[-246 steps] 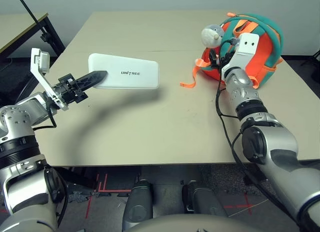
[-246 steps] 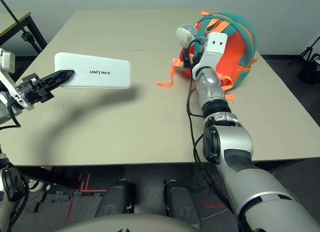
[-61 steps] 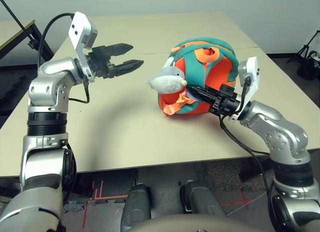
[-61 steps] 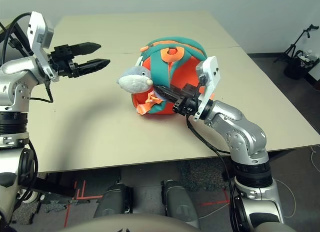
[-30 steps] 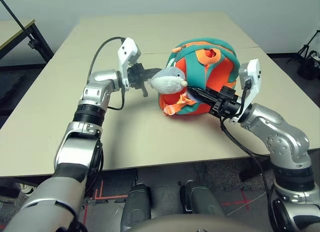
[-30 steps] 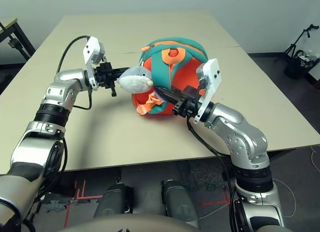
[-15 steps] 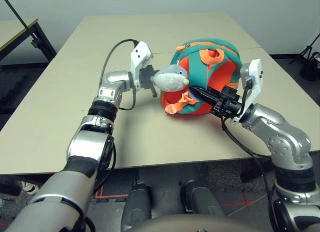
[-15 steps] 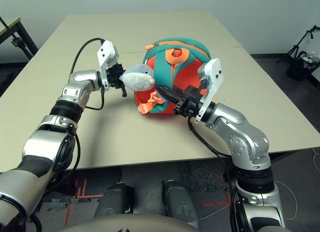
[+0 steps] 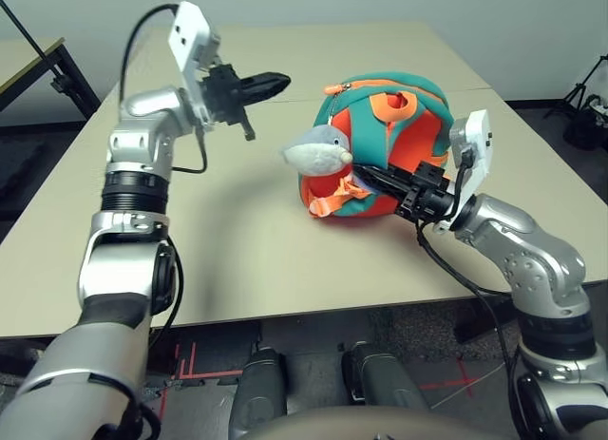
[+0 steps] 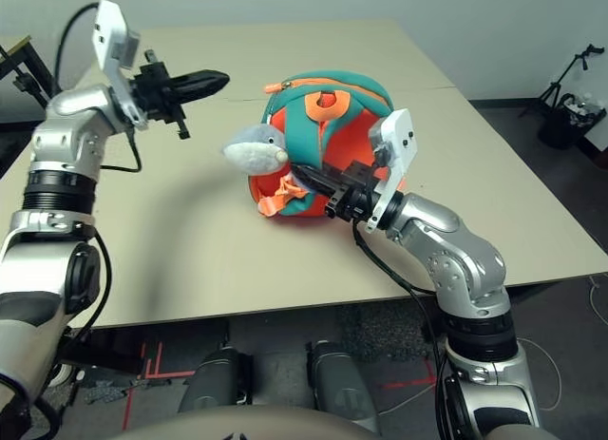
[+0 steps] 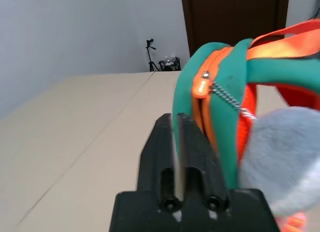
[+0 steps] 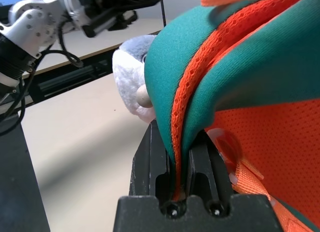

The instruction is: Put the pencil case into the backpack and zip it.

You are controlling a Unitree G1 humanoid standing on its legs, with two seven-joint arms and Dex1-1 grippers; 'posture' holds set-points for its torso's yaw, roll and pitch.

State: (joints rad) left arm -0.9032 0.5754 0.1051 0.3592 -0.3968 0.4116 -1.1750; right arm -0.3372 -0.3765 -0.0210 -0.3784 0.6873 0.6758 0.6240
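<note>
The backpack (image 9: 380, 145) stood upright, its teal strap pinched in the right gripper (image 9: 372, 178). The left gripper (image 9: 271, 83), nearly closed and empty, hung above the table (image 9: 228, 240), beside the backpack and apart from it.

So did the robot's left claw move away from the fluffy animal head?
Yes. The left claw was right beside the plush head a moment ago; now it is lifted up and away, above the table.
</note>
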